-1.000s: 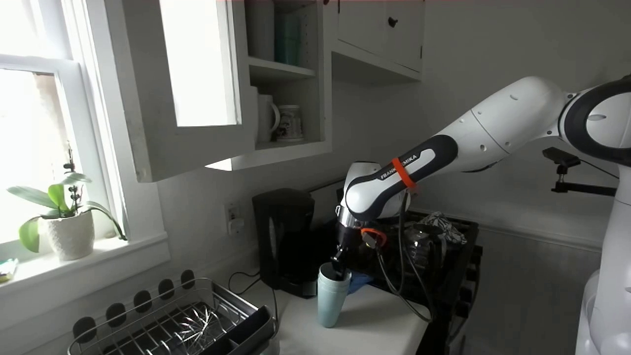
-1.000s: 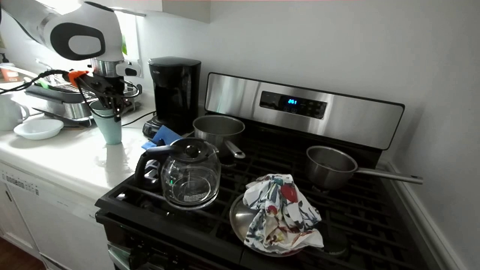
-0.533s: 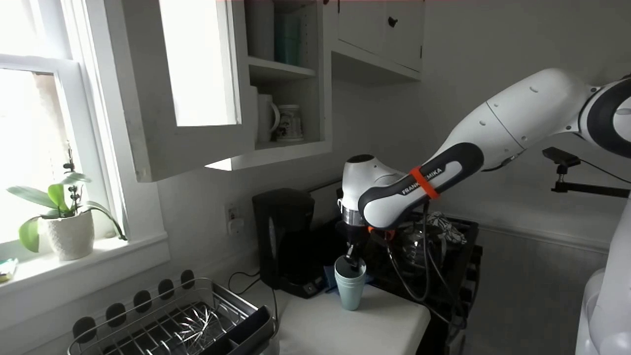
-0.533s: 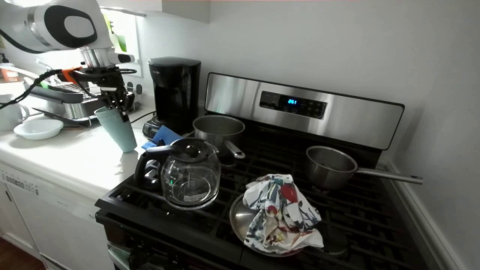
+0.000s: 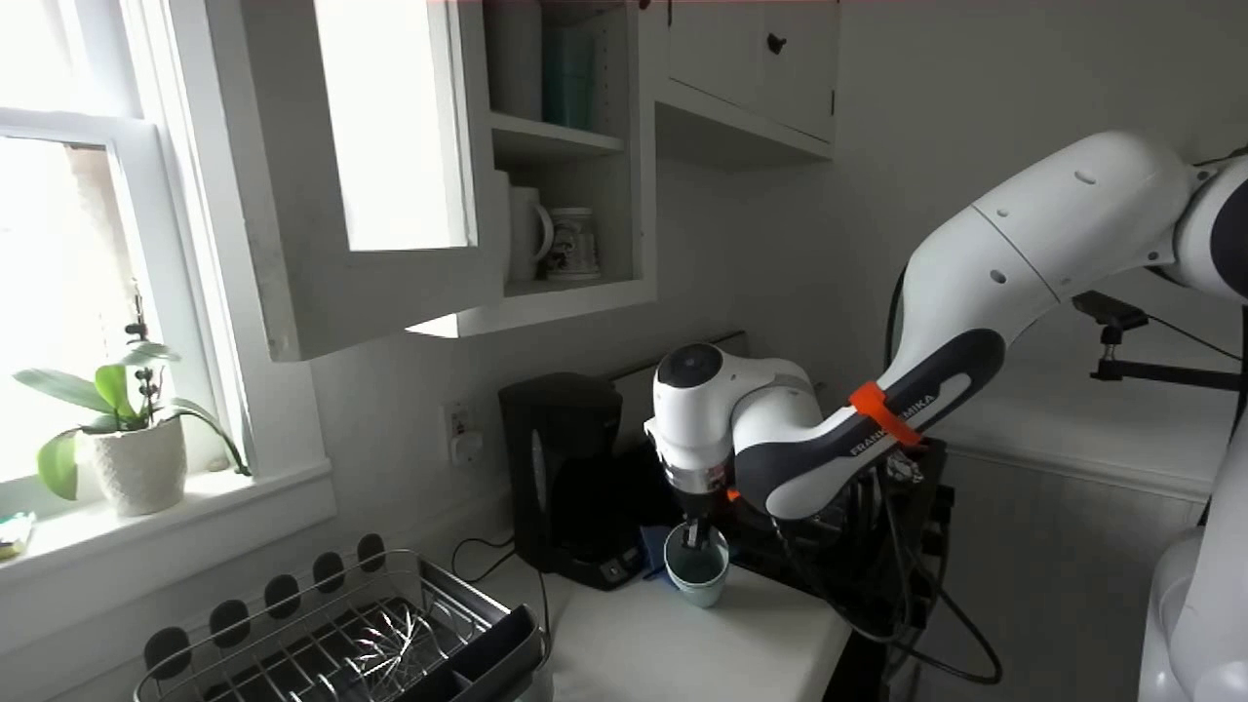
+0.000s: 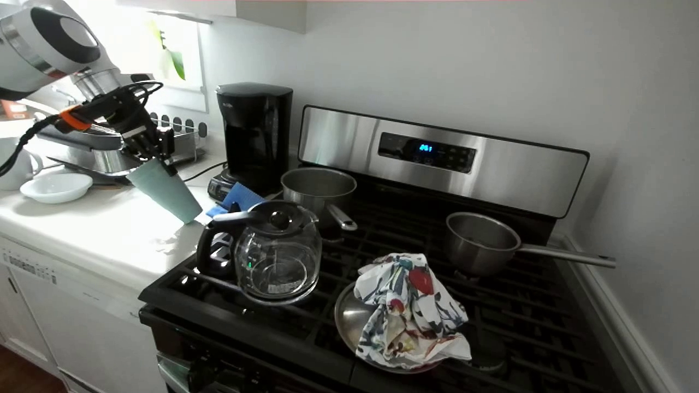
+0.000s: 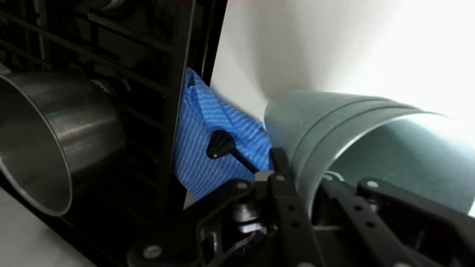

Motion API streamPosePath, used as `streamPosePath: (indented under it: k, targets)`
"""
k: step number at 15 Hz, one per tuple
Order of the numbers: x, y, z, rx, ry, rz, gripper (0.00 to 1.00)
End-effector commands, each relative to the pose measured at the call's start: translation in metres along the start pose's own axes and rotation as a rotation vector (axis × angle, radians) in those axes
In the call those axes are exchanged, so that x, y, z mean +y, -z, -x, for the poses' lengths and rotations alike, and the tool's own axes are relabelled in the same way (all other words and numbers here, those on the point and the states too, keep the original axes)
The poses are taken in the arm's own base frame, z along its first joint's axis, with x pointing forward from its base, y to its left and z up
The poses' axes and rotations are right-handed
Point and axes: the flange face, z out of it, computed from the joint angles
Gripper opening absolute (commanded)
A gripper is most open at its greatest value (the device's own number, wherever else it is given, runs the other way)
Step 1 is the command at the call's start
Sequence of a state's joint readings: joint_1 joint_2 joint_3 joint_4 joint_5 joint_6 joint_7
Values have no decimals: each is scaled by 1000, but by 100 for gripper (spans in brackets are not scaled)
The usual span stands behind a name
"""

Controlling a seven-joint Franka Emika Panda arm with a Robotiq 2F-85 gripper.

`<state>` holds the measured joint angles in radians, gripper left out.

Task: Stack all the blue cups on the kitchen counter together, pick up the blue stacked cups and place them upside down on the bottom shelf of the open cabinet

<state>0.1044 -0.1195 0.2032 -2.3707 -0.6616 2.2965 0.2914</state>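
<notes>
The blue stacked cups (image 6: 166, 192) have tipped further, one side pinched in the nearly closed end effector (image 7: 303, 169).

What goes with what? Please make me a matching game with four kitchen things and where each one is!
1. blue stacked cups
2. patterned mug
3. plant pot
4. glass coffee pot

A. on the windowsill
B. on the stove
C. tilted, held by the gripper
D. on the bottom shelf of the open cabinet

Right pairs: 1-C, 2-D, 3-A, 4-B
</notes>
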Motion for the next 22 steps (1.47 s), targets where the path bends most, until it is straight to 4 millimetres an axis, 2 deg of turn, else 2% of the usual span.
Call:
streamPosePath:
  k: [1,4,7,10,12,15,17,21,22]
  targets:
    - [-22,1,3,-2,14,44,39]
    - [-32,1,2,-9,21,14,58]
    - [-34,-2,1,-14,22,-11,81]
    - [-34,-6,1,-25,-4,-44,99]
    - [-28,-4,0,-40,-101,-125,100]
    - [-5,-2,2,-70,-249,-210,100]
    - [21,-9,8,-93,-346,-247,100]
    - [81,-39,27,-146,-547,-293,100]
    - [64,-35,21,-140,-457,-260,100]
